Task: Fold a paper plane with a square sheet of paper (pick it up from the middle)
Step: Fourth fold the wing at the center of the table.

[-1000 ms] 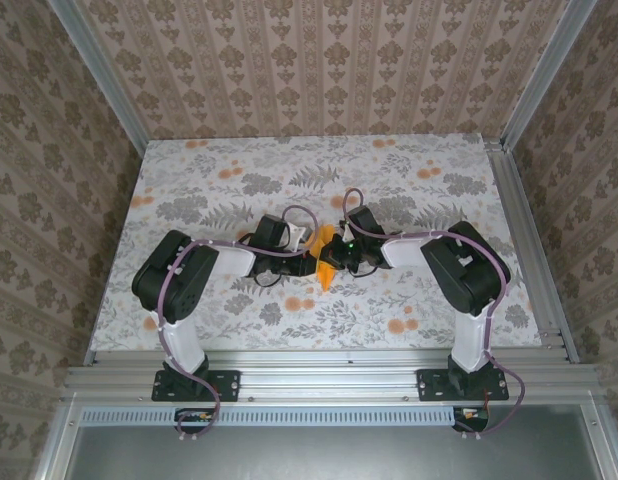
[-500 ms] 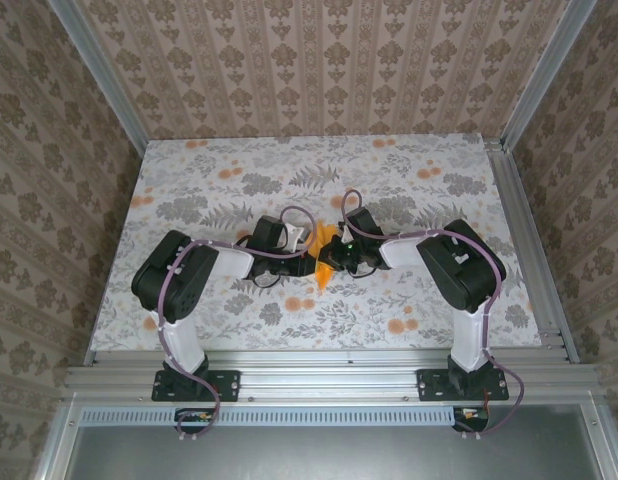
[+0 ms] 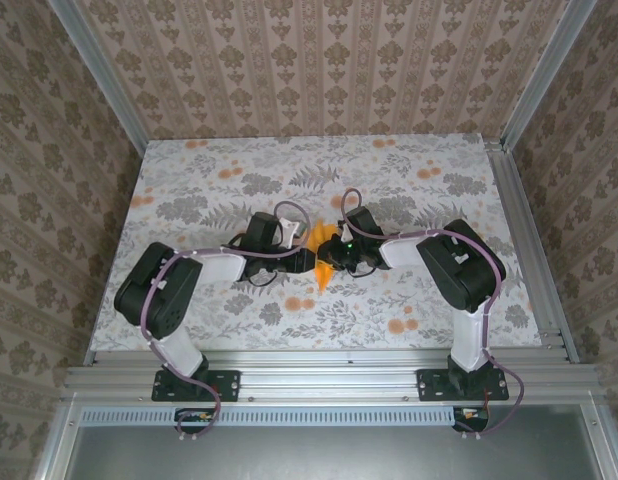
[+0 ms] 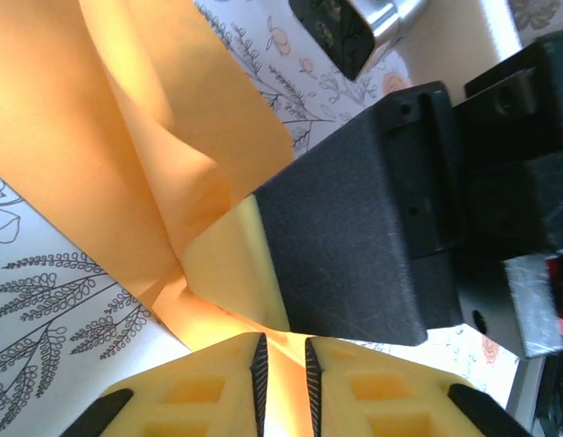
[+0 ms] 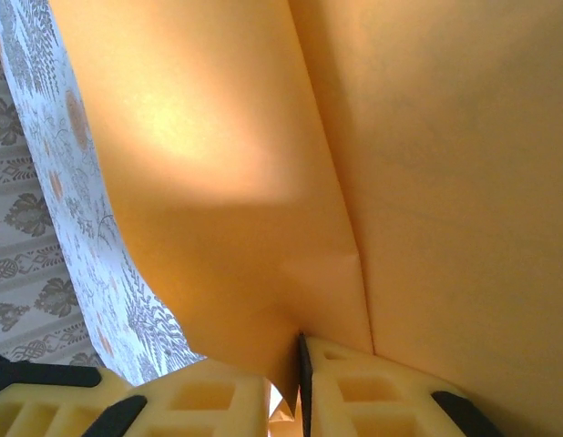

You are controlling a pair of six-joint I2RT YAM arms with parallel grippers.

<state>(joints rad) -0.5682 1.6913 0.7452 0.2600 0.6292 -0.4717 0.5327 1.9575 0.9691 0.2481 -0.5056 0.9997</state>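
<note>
Creased orange sheet of paper (image 3: 318, 239) at the middle of the table (image 3: 209, 170), mostly hidden by both wrists, so its outline can't be read. Left gripper (image 4: 281, 355): jaws nearly closed, thin gap with nothing pinched. Right gripper (image 5: 298, 360): jaws slightly open on a crease. Paper edges are cut off in both wrist views.

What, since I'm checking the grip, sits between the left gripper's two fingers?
In the left wrist view, nothing lies pinched between the left gripper's fingers.
</note>
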